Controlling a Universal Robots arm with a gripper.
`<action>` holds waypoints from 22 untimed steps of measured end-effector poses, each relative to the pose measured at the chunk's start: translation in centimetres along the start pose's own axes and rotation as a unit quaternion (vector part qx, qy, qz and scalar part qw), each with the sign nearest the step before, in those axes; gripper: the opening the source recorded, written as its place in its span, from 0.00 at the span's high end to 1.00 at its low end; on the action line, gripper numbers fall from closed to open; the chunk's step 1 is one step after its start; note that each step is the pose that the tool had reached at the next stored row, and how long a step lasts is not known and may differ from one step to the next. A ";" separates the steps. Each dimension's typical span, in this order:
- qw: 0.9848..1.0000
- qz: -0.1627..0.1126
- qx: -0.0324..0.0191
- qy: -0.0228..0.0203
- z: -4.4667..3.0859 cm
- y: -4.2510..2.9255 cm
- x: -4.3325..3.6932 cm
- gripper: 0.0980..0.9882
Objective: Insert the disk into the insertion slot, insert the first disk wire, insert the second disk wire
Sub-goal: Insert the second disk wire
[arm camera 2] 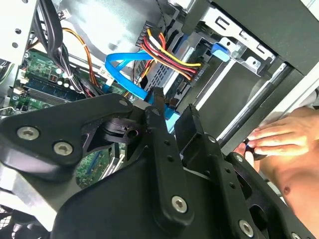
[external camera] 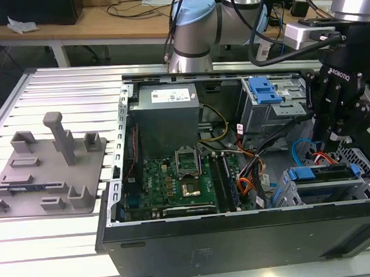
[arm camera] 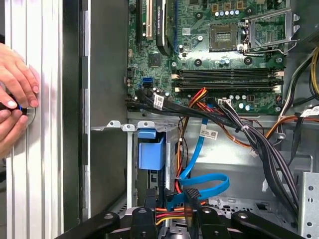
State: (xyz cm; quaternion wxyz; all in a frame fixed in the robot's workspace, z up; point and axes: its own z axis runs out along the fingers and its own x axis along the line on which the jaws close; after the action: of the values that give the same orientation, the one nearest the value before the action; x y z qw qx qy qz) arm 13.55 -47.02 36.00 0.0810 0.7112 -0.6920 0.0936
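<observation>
I see the open computer case [external camera: 241,235] on the slatted table [external camera: 66,246], motherboard [external camera: 175,183] exposed. The disk [external camera: 322,173] already sits in the insertion slot [external camera: 289,195] at the exterior view's right. My gripper [arm camera 2: 169,107] hangs just above it, jaws part open around the blue wire [arm camera 2: 124,62] (a person's hand [arm camera: 15,94] rests outside the case).
</observation>
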 end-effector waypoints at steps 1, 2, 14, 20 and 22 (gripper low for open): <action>1.000 0.001 0.000 0.001 0.02 0.00 -0.04 0.70; 1.000 0.004 -0.001 0.001 0.05 0.01 -0.07 0.70; 1.000 0.008 -0.002 0.009 0.06 0.00 -0.32 0.80; 1.000 0.008 -0.002 0.010 0.09 0.00 -0.33 0.93; 1.000 0.008 -0.002 0.010 0.10 0.00 -0.33 0.93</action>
State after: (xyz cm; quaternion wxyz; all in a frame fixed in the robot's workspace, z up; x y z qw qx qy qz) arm 13.54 -46.73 35.83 0.0885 0.7046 -0.6970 0.0999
